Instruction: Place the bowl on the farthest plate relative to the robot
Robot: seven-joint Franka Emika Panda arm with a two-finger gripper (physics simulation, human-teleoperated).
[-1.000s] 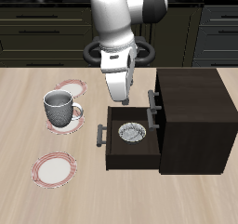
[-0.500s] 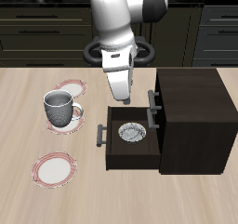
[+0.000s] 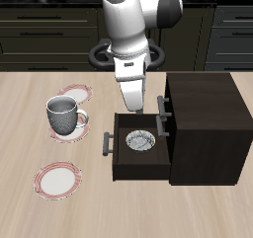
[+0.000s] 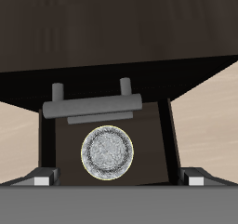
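Observation:
The bowl (image 3: 140, 140), small, whitish-grey and speckled inside, lies in the open drawer (image 3: 123, 159) of the dark cabinet (image 3: 206, 123). It also shows in the wrist view (image 4: 107, 151), near the centre, on the gripper's side of the closed upper drawers' handles. My gripper (image 3: 134, 109) hangs above the drawer's back edge, over the bowl, open and empty; its fingertips (image 4: 39, 180) stand wide apart. Three red-rimmed plates lie beside the drawer: one nearest the table's front edge (image 3: 58, 179), one under a mug (image 3: 79, 120), one farther back (image 3: 74, 91).
A grey ribbed mug (image 3: 62, 114) stands on the middle plate. The drawer's handle (image 3: 105, 143) juts out toward the plates. The cabinet top rises beside the gripper. Dark kitchen cabinets run behind the table.
The arm has shifted slightly sideways toward the cabinet, with the gripper staying above the drawer. The bowl has not moved.

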